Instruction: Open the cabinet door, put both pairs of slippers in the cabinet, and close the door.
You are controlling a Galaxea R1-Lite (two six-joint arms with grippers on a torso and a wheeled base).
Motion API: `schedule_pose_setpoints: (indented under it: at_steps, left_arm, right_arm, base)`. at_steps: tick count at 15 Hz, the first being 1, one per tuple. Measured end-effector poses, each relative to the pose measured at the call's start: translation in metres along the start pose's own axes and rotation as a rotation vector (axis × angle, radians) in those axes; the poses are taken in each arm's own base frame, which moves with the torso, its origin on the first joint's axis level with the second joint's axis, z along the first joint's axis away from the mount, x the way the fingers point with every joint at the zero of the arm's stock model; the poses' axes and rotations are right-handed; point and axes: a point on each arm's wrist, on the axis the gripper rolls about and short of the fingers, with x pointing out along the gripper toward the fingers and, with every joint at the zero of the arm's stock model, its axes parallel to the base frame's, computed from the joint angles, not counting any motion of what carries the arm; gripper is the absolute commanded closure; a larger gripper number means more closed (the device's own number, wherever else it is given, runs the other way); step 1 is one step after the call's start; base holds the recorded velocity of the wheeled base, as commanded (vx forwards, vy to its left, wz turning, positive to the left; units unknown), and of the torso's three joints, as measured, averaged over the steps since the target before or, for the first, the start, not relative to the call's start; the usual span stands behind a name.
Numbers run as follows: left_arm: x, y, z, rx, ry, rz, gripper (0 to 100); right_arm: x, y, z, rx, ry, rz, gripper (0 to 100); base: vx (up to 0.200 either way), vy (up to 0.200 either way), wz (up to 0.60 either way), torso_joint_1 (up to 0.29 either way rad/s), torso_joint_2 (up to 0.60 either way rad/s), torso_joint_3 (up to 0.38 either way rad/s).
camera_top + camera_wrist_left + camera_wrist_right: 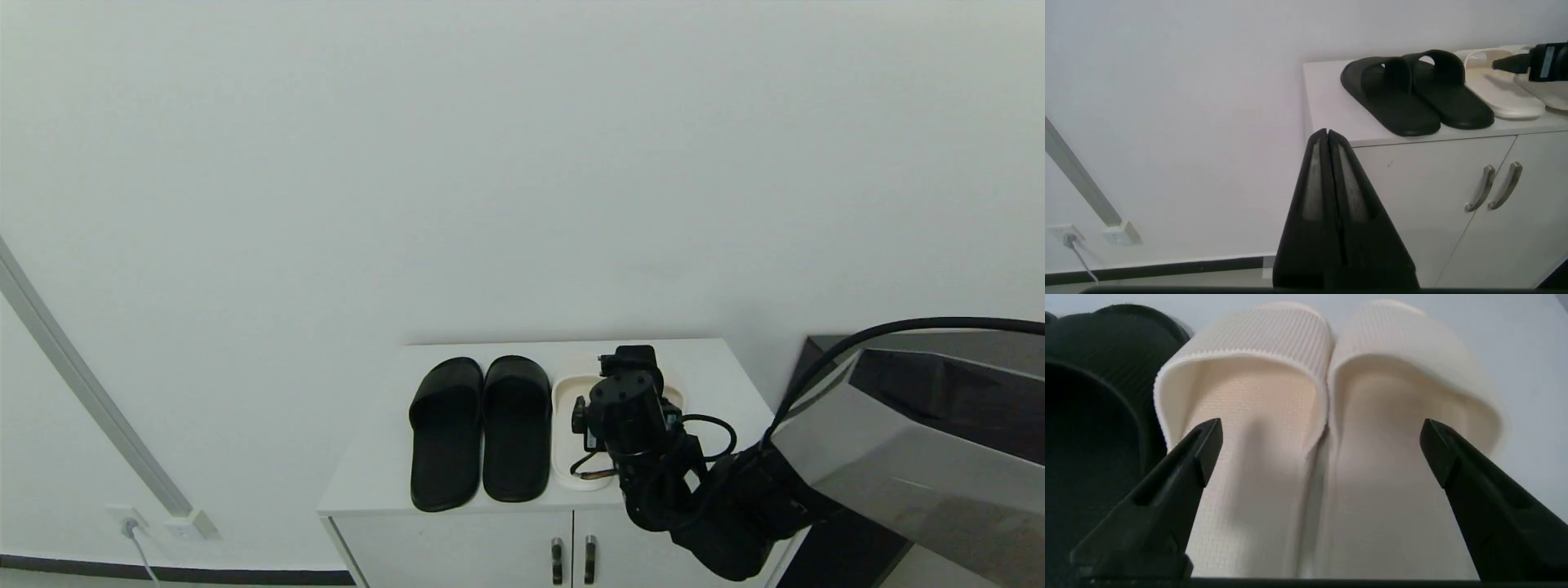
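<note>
Right wrist view is showing the right gripper [1321,437] with its jaws spread wide, one finger standing at each outer side of the cream slippers [1257,367]. The pair is sitting between the fingers and nothing is being clamped yet. The spread is matching the width of both slippers laid side by side, which is suggesting a grasp of the pair as one unit. The cream slippers are lying on the cabinet top [367,457], toes toward the wall, just beside the black slippers [445,433] on the robot's left. Below, both cabinet doors [457,547] are standing shut, their handles [557,560] sitting close together at the centre seam. The left gripper [1328,139] is hanging higher, off the cabinet's left front corner, fingers pressed together and holding nothing. With the doors unopened, this free gripper is looking the likelier tool for a handle.
</note>
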Motion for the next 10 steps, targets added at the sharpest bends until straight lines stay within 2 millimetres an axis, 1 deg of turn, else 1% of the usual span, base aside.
schedule_pose_setpoints:
  at_steps: [2, 4, 6, 7, 10]
  left_arm:
    - [0.0, 0.0, 0.0, 0.0, 0.0, 0.0, 100]
    - [0.0, 0.0, 0.0, -0.001, 0.0, 0.0, 100]
    - [0.0, 0.0, 0.0, -0.001, 0.0, 0.0, 100]
    - [0.0, 0.0, 0.0, -0.002, 0.0, 0.0, 100]
    - [0.0, 0.0, 0.0, -0.002, 0.0, 0.0, 100]
  right_arm:
    - [0.014, -0.001, -0.001, 0.003, -0.005, -0.019, 0]
    - [0.03, -0.004, 0.002, 0.011, -0.021, -0.034, 0]
    - [0.04, -0.005, 0.003, 0.019, -0.025, -0.028, 0]
    - [0.045, -0.005, 0.002, 0.021, -0.026, -0.029, 100]
    - [0.049, -0.006, -0.001, 0.02, -0.022, -0.028, 100]
  base:
    - [0.0, 0.0, 0.0, 0.0, 0.0, 0.0]
    - [0.0, 0.0, 0.0, 0.0, 0.0, 0.0]
    - [0.0, 0.0, 0.0, 0.0, 0.0, 0.0]
    - [0.0, 0.0, 0.0, 0.0, 0.0, 0.0]
    - [0.0, 0.0, 0.0, 0.0, 0.0, 0.0]
